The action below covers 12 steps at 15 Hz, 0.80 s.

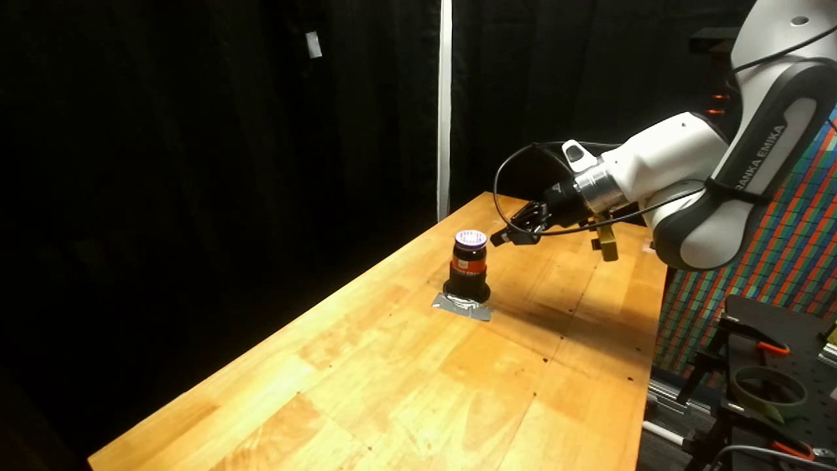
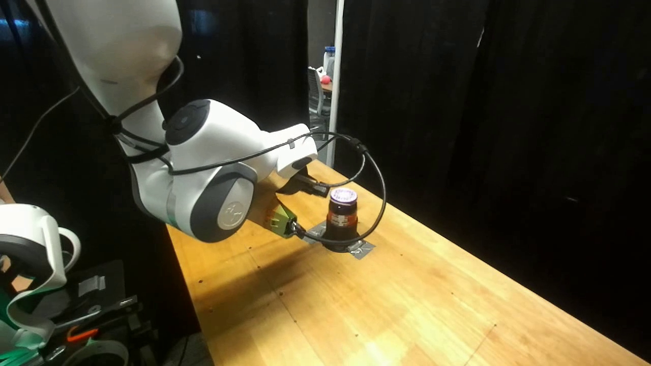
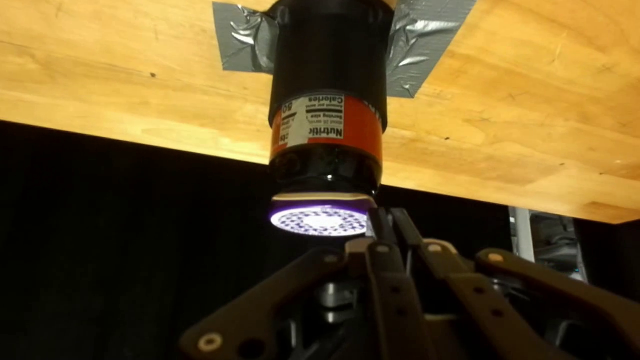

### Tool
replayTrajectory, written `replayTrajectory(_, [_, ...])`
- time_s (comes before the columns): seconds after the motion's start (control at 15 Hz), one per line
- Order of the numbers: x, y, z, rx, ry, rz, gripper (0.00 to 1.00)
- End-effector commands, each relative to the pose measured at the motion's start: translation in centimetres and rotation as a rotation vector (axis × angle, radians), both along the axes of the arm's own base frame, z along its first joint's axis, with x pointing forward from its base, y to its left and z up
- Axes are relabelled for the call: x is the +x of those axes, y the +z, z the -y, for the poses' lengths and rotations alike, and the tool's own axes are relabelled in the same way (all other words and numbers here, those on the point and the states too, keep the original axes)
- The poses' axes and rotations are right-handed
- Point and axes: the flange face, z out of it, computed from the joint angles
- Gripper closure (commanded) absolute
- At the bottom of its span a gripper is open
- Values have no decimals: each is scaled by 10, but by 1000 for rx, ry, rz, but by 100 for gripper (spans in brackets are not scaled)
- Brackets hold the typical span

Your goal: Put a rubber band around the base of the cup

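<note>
The cup [image 1: 468, 265] is a dark jar with an orange label and a pale purple-rimmed lid. It stands upright in a black round base [image 1: 467, 288] on the table; the cup also shows in an exterior view [image 2: 342, 219] and upside down in the wrist view [image 3: 327, 125]. A thin tan line [image 3: 322, 196] runs along the lid's lower edge toward my left finger; I cannot tell whether it is a rubber band or the lid's rim. My gripper [image 3: 389, 212] is shut beside the lid, near its top, in both exterior views [image 1: 500, 237] [image 2: 324, 191]. No separate rubber band shows clearly.
Grey tape [image 1: 462, 307] holds the base to the wooden table [image 1: 392, 392]. A black cable [image 2: 379, 173] loops out from my arm and passes in front of the cup in an exterior view. A black curtain [image 1: 229, 163] hangs beyond the table's far edge.
</note>
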Motion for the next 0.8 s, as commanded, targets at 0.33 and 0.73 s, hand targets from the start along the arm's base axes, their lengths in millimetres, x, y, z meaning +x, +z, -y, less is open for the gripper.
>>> replayTrajectory(0.33, [-4,9,-5,-14,19,30,85])
replayTrajectory(0.73, [13,15,10,-104,-74,-92,69])
